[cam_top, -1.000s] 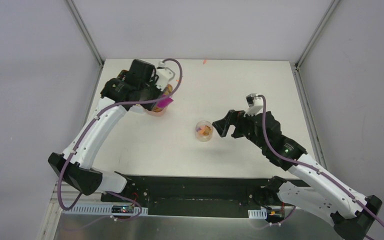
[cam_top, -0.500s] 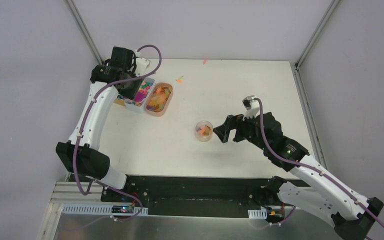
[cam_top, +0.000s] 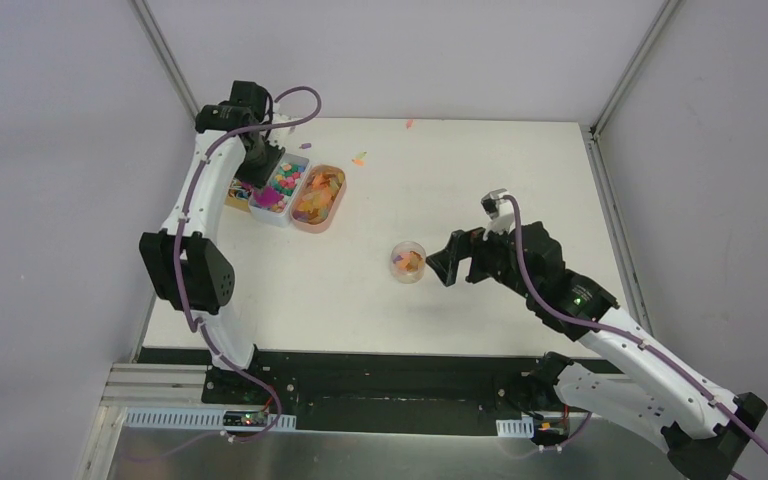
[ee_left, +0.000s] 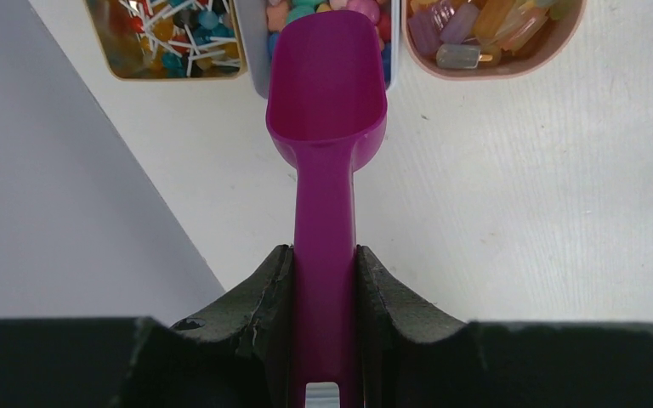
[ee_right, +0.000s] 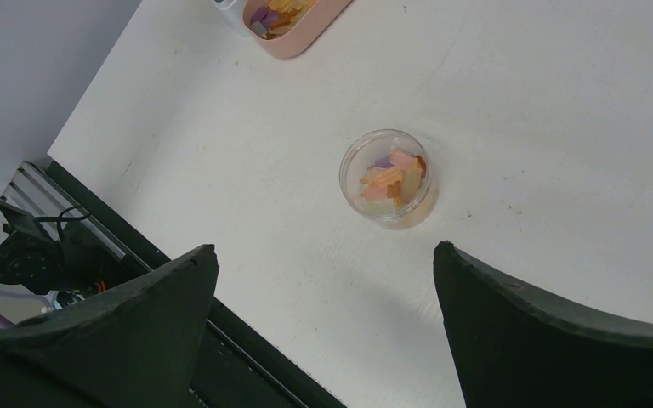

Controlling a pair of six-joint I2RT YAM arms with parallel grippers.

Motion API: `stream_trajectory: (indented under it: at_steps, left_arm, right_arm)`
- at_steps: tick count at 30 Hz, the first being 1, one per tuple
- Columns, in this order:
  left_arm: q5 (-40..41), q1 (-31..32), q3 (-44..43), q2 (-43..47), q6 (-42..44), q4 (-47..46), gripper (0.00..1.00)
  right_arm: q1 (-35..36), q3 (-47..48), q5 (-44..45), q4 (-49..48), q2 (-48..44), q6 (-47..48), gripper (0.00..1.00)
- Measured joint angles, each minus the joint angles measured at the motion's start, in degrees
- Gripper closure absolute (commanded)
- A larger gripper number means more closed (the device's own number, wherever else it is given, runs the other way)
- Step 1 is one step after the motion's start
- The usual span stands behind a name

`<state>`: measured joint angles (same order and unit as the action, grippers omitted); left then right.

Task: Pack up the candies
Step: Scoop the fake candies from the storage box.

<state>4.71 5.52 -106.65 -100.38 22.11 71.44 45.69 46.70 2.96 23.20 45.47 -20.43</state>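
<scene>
My left gripper (ee_left: 325, 280) is clamped tight on the handle of the magenta scoop (ee_left: 327, 85), whose bowl hangs over the near end of the middle tray (ee_left: 253, 42) (candies (ee_left: 486, 21) lie in it and in the pink tray (ee_left: 476, 75) alongside). Further right, a clear jar (cam_top: 408, 262) holds a few more pieces. My right gripper (ee_right: 325, 248) hovers just to its right, jaws spread wide, holding nothing.

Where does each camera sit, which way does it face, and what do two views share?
Top external: above and behind the bases, looking down on the table; both arms show.
Left wrist: on the left arm, looking along the left gripper, shut on the magenta scoop, candies beyond.
Right wrist: looking down past the open right gripper at the jar.
Shared: top and right wrist both show the jar and pink tray.
</scene>
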Motion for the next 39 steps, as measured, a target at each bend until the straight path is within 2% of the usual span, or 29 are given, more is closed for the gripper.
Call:
stream_trajectory:
  at_steps: [11,22,39]
  left_arm:
    - [2.8,-0.37,-1.22,-8.0,0.11,0.94,1.0]
    - [3.87,-0.39,-2.14,-10.25,1.18,-1.07,1.0]
    - [3.17,-1.11,9.99,-9.44,1.53,-12.57,1.0]
  right_arm:
    - [0.0,0.0,1.84,-0.85,2.29,0.66,0.0]
    - [0.0,2.4,2.19,-1.75,6.14,0.94,0.0]
    - [0.0,2.58,2.27,-2.8,5.55,0.7,0.0]
